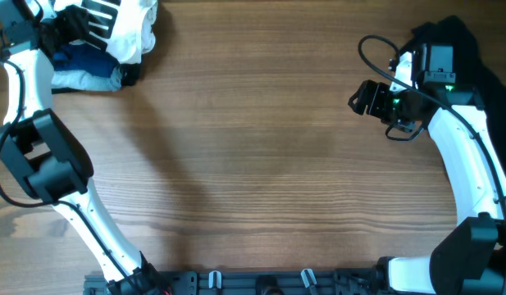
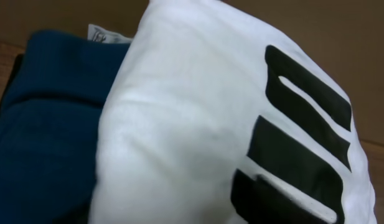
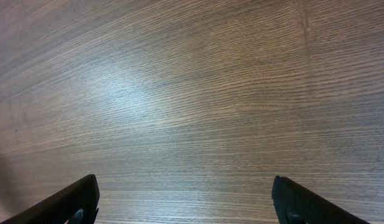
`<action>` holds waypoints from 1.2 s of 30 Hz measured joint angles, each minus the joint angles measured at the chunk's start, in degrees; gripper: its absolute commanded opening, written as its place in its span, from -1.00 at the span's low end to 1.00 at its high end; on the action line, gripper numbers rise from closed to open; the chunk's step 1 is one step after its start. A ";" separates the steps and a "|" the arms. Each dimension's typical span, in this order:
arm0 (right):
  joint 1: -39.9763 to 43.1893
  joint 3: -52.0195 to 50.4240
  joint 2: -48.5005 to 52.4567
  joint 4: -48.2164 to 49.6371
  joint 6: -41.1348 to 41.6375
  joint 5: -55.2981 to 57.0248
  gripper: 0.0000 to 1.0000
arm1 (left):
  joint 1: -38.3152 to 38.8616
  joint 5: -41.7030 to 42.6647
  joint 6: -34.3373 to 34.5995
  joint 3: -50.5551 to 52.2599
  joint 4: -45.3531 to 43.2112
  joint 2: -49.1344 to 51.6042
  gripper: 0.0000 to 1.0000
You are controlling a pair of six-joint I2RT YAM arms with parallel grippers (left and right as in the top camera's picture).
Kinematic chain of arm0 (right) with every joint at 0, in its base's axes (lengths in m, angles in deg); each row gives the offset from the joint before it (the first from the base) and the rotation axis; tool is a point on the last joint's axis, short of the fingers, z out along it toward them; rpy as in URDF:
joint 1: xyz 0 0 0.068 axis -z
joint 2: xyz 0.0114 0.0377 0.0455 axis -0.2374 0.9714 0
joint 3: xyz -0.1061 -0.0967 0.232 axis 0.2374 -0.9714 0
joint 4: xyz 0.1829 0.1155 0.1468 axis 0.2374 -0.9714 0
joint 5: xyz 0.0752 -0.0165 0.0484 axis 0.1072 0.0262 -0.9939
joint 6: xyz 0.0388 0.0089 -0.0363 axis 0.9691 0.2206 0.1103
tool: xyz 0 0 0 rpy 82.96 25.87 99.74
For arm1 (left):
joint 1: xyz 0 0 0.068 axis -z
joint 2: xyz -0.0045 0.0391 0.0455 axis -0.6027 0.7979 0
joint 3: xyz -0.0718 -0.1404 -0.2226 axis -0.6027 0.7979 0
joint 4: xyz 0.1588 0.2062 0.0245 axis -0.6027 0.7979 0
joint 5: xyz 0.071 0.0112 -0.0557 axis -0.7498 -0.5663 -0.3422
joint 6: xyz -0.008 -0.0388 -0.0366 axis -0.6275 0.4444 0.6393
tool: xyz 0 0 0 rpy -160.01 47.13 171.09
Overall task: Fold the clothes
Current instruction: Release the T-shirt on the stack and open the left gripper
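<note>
Wood-grain table (image 1: 261, 164), mostly bare in the middle. The clothes are shoved into the corners. Far left corner has a folded stack: white tee w/ black stripes (image 2: 179, 124) on top, dark blue garment (image 2: 42, 124) under and beside it, plus something pale blue at the stack's near edge. Over by the right arm there's a black garment (image 1: 474, 57) at the far right edge.

Left gripper (image 1: 60, 33) is buried in the stack. The left wrist cam shows nothing but fabric and no fingers, so I can't tell if it's apart or pinching anything. Right gripper (image 3: 185, 185) hangs over bare wood w/ its fingers spread wide, holding nothing.

My read is we're near the end of a fold: set the white tee straight on the stack, the clothes there already folded.

Tips for doing it well, imo:
- Grab only the white tee, at an edge or the collar, not a fistful from the middle. Otherwise the blue one prob comes along w/ it.
- Drag it square with the stack.
- Stripes could help for checking it's lying straight.
</note>
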 measured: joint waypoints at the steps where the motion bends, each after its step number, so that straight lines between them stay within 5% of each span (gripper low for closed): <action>1: -0.02 0.00 0.00 -0.02 0.00 0.00 0.79 | 0.15 0.00 0.02 0.00 -0.39 0.02 -0.92; 9: -0.02 0.00 0.00 0.15 0.00 0.00 0.79 | -2.01 -1.31 9.88 0.00 -4.57 0.13 -0.92; 17: -0.22 0.00 0.00 1.03 0.02 0.00 0.79 | -7.30 -1.62 11.69 0.00 1.01 -0.72 -0.92; 18: -0.44 0.00 0.00 1.22 0.02 0.00 0.79 | -7.43 -1.99 11.69 0.00 1.64 -0.79 -0.32; 19: -0.66 0.00 0.00 1.20 0.00 0.00 0.79 | -7.52 -2.58 11.72 0.00 2.32 -0.90 0.61; 20: -0.76 0.00 0.00 1.25 0.02 0.00 0.79 | -7.61 -3.63 11.61 0.00 3.32 -1.03 1.00; 24: -0.76 0.00 0.00 1.51 0.00 0.00 0.88 | -8.63 -6.16 11.80 0.00 5.53 -2.10 1.00; 29: -0.76 0.00 0.00 4.70 0.00 0.00 0.94 | -7.61 -6.80 10.05 0.20 3.32 -14.95 1.00; 33: -0.76 0.00 0.00 5.49 0.02 0.00 0.96 | -1.27 -6.97 0.68 -1.27 -2.89 -20.17 1.00; 36: -0.76 0.00 0.00 5.05 0.00 0.00 0.96 | 4.42 -10.84 -6.29 -1.25 -8.66 -15.17 1.00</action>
